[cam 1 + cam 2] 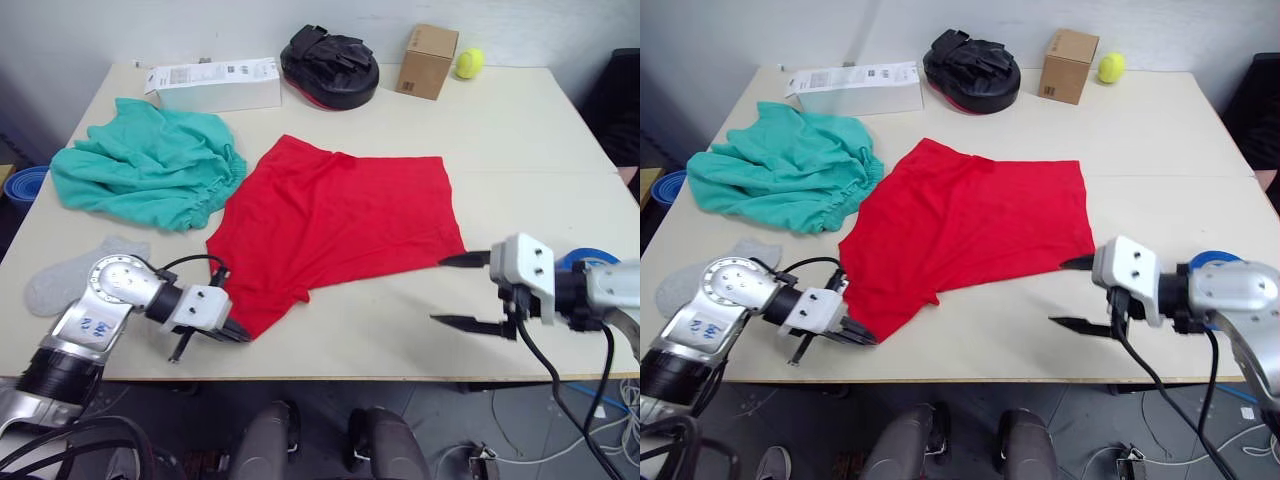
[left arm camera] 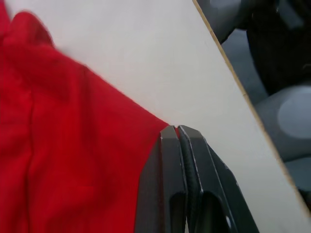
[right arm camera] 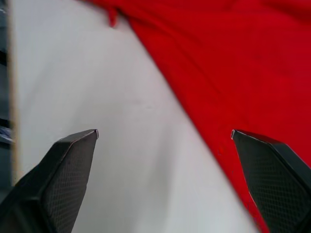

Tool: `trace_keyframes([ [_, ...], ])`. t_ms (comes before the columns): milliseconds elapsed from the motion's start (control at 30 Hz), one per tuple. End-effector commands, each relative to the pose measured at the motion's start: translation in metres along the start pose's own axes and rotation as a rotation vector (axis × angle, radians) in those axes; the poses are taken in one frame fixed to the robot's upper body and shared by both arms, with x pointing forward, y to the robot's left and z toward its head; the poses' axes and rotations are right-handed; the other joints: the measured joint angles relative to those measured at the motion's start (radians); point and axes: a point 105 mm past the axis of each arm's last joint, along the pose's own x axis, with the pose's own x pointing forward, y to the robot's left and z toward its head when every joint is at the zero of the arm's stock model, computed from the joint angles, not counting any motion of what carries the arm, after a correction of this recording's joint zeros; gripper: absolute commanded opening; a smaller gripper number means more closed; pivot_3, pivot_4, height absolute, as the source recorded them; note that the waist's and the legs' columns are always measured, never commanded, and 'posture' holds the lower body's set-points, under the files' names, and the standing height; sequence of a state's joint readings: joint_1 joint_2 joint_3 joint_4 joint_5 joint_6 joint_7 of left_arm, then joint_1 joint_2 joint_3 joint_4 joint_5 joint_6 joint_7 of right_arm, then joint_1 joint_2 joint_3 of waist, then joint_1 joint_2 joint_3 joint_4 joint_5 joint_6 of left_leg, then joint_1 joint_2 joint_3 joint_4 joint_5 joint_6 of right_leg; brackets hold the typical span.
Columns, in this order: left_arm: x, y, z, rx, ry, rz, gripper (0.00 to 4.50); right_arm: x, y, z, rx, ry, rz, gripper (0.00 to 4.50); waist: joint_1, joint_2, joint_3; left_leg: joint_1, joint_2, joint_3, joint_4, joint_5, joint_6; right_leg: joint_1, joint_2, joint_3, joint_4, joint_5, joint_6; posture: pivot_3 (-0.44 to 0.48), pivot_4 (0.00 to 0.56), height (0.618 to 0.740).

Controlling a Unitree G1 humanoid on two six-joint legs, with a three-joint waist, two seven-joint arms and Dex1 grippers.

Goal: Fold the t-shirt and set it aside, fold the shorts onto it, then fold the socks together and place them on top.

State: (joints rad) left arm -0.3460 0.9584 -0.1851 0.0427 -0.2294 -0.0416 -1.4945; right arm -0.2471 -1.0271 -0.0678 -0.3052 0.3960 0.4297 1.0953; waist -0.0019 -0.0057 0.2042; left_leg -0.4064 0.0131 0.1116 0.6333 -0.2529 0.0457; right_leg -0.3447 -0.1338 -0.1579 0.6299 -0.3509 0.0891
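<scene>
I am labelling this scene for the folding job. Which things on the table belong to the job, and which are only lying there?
Belong to the job:
t-shirt, held at its near corner by the left gripper
shorts
socks

Only lying there:
white box
black pad
cardboard box
yellow ball

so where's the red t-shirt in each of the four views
Left eye: the t-shirt lies mid-table.
Right eye: t-shirt mid-table.
Left wrist: red cloth beside the shut left gripper at its corner.
Right wrist: red cloth ahead of the open right gripper.
Shared landmark: the pale table.
</scene>
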Motion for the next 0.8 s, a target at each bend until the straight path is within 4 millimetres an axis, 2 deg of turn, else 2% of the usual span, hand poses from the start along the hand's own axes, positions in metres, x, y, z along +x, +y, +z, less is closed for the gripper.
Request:
trace_keyframes([
  [33, -0.006, -0.009, 0.002, 0.011, 0.02, -0.023, 0.02, 0.01, -0.015, -0.003, -0.041, 0.024, -0.025, 4.5, -0.001, 0.0, 0.0, 0.0, 0.0, 0.0, 0.0, 0.0, 0.0, 0.0, 0.0, 0.0, 0.0, 0.0, 0.0, 0.0, 0.15, 0.74],
  [200, -0.006, -0.01, 0.004, 0.008, 0.009, 0.007, 0.02, 0.028, -0.043, -0.008, -0.047, 0.078, -0.073, 4.5, -0.002, 0.0, 0.0, 0.0, 0.0, 0.002, 0.0, 0.0, 0.0, -0.002, 0.0, 0.001, 0.001, 0.0, 0.0, 0.0, 0.15, 0.74],
  [467, -0.015, -0.027, -0.023, 0.045, 0.175, -0.035, 0.02, 0.048, -0.073, -0.01, 0.084, 0.102, -0.098, 4.5, -0.006, 0.0, 0.0, -0.002, 0.0, 0.007, 0.0, 0.001, -0.001, -0.009, 0.0, 0.004, 0.009, 0.0, 0.0, 0.0, 0.15, 0.74],
  [567, -0.016, -0.029, -0.027, 0.06, 0.195, -0.037, 0.02, 0.053, -0.08, -0.014, 0.1, 0.136, -0.088, 4.5, -0.011, 0.0, 0.0, -0.002, 0.0, 0.009, 0.0, 0.001, -0.001, -0.011, 0.0, 0.006, 0.014, 0.0, -0.001, 0.0, 0.15, 0.74],
  [700, -0.014, -0.026, -0.025, 0.064, 0.168, -0.003, 0.02, 0.057, -0.08, -0.027, 0.086, 0.21, -0.045, 4.5, -0.015, 0.0, 0.0, -0.002, 0.0, 0.009, 0.0, 0.001, -0.001, -0.013, 0.0, 0.008, 0.014, 0.0, -0.001, 0.0, 0.15, 0.74],
  [800, -0.013, -0.025, -0.022, 0.061, 0.146, 0.007, 0.0, 0.058, -0.084, -0.032, 0.102, 0.233, -0.059, 3.86, -0.02, 0.0, 0.0, -0.002, 0.0, 0.01, 0.0, 0.001, -0.001, -0.013, 0.0, 0.008, 0.015, 0.0, -0.001, 0.0, 0.15, 0.74],
])
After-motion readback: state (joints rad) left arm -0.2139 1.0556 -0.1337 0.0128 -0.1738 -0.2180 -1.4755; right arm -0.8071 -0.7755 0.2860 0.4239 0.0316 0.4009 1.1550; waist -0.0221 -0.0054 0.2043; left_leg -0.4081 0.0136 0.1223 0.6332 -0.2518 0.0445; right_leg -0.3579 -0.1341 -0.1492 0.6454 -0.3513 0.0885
